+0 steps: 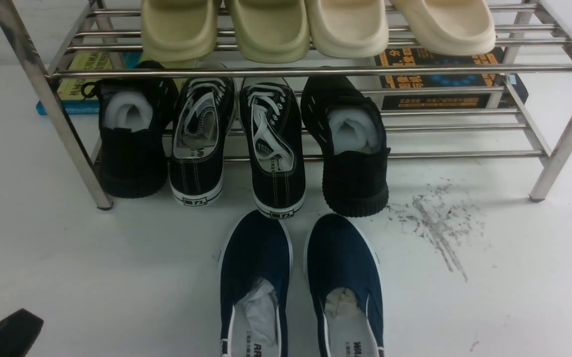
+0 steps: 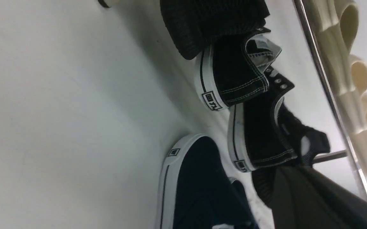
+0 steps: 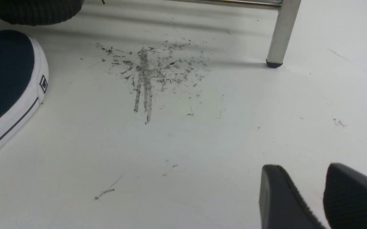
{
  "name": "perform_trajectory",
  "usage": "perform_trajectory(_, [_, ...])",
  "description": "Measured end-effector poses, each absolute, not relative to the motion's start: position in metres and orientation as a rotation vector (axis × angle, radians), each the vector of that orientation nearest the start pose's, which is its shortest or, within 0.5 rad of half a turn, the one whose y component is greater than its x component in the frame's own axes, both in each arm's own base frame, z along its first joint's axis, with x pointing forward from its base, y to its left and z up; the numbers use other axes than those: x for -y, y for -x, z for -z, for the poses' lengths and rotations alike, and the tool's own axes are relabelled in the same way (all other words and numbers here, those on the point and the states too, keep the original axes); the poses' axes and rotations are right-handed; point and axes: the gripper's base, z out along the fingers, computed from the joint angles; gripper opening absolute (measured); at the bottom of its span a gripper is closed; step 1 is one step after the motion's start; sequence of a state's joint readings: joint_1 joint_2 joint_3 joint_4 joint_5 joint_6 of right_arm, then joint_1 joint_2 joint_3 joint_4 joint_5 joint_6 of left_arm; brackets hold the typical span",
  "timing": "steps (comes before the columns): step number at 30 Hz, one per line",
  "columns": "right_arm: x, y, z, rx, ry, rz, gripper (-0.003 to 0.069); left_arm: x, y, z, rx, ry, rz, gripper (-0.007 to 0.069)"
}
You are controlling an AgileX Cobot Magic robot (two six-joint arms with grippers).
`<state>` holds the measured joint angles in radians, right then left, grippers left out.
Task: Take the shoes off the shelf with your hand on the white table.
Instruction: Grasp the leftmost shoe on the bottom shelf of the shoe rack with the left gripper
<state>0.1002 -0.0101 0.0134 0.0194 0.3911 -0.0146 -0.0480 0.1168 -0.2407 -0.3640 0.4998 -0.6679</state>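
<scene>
The black canvas sneakers [image 1: 278, 181] lean on the steel shoe rack [image 1: 315, 72], heels toward the left claw [image 1: 3, 334], easy to seize; that claw is nearly shut. The right claw [image 3: 306, 170] stands slightly open, empty.

Black lace-up sneakers [image 1: 271, 148] sit on rack's [image 1: 315, 71] lower rods, heels outward, between black slip-ons [image 1: 353, 163]. Navy slip-ons [image 1: 343, 258] stand on table [image 1: 92, 277] in front.

Bright, even light here; the white table [image 1: 514, 297] washes out toward one o'clock, soft shadows pool under the shelf [image 1: 565, 144], left wrist view slightly blurred.
</scene>
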Motion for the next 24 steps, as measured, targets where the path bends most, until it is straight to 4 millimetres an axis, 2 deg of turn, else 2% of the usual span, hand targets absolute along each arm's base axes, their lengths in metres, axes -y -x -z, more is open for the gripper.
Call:
perform_trajectory(3, [-0.006,-0.052,-0.174,-1.876,0.096,-0.078,0.0237,0.018,-0.061,-0.26,-1.927,0.759,0.77,0.0001])
perform_trajectory(4, [-0.006,-0.052,-0.174,-1.876,0.096,-0.078,0.0237,0.018,-0.073,-0.271,-2.074,0.752,0.669,0.0001])
perform_trajectory(7, [-0.006,-0.052,-0.174,-1.876,0.096,-0.078,0.0237,0.015,-0.1,-0.29,-2.247,0.703,0.514,0.0001])
perform_trajectory(9, [-0.006,-0.052,-0.174,-1.876,0.096,-0.078,0.0237,0.015,-0.111,-0.3,-2.294,0.669,0.466,0.0001])
perform_trajectory(10, [-0.006,-0.052,-0.174,-1.876,0.096,-0.078,0.0237,0.015,-0.13,-0.31,-2.357,0.62,0.409,0.0001])
perform_trajectory(13, [-0.006,-0.052,-0.174,-1.876,0.096,-0.078,0.0237,0.017,-0.166,-0.326,-2.432,0.522,0.365,0.0007])
perform_trajectory(15, [-0.006,-0.052,-0.174,-1.876,0.096,-0.078,0.0237,0.023,-0.189,-0.333,-2.465,0.454,0.384,0.002])
perform_trajectory(16, [-0.006,-0.052,-0.174,-1.876,0.096,-0.078,0.0237,0.023,-0.19,-0.331,-2.473,0.458,0.388,0.0021])
perform_trajectory(17, [-0.006,-0.052,-0.174,-1.876,0.096,-0.078,0.0237,0.031,-0.204,-0.336,-2.489,0.386,0.413,0.0031])
perform_trajectory(20, [-0.006,-0.052,-0.174,-1.876,0.096,-0.078,0.0237,0.053,-0.227,-0.337,-2.525,0.256,0.452,0.0055])
perform_trajectory(24, [-0.006,-0.052,-0.174,-1.876,0.096,-0.078,0.0237,0.088,-0.256,-0.327,-2.57,0.109,0.429,0.0099])
